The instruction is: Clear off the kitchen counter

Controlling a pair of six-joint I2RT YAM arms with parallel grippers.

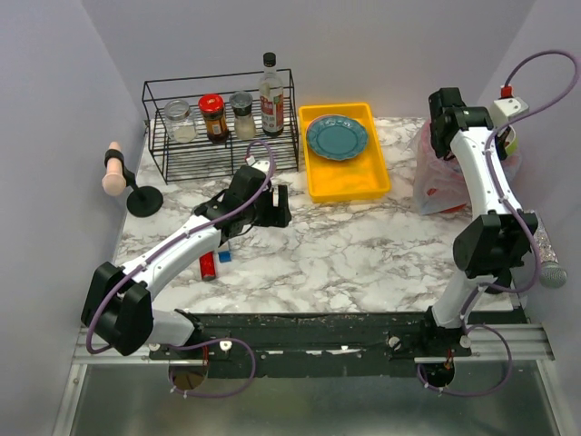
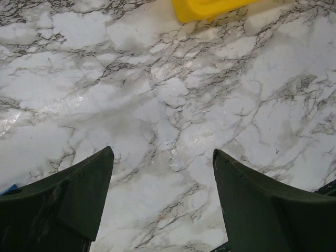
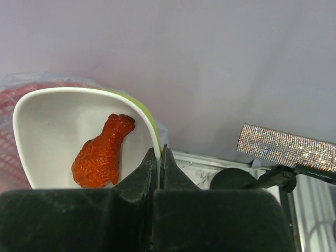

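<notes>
The kitchen counter [image 1: 363,254] is white marble with grey veins. My left gripper [image 1: 280,205] hangs open and empty just above its middle; in the left wrist view [image 2: 163,157] only bare marble lies between the fingers. My right gripper [image 3: 159,152] is shut on the rim of a white bowl with a green outside [image 3: 47,121], which holds an orange-red fried drumstick [image 3: 102,152]. The right arm [image 1: 481,173] is raised at the far right, above a plastic bag [image 1: 438,173]; a bit of the bowl [image 1: 511,139] shows behind it.
A yellow tray [image 1: 349,182] holds a teal plate [image 1: 336,136] at the back. A black wire rack [image 1: 218,150] holds jars and a bottle. A red item [image 1: 208,265] and a blue cube [image 1: 224,256] lie by the left arm. A glitter microphone [image 1: 547,259] stands far right, and a stand [image 1: 136,195] far left.
</notes>
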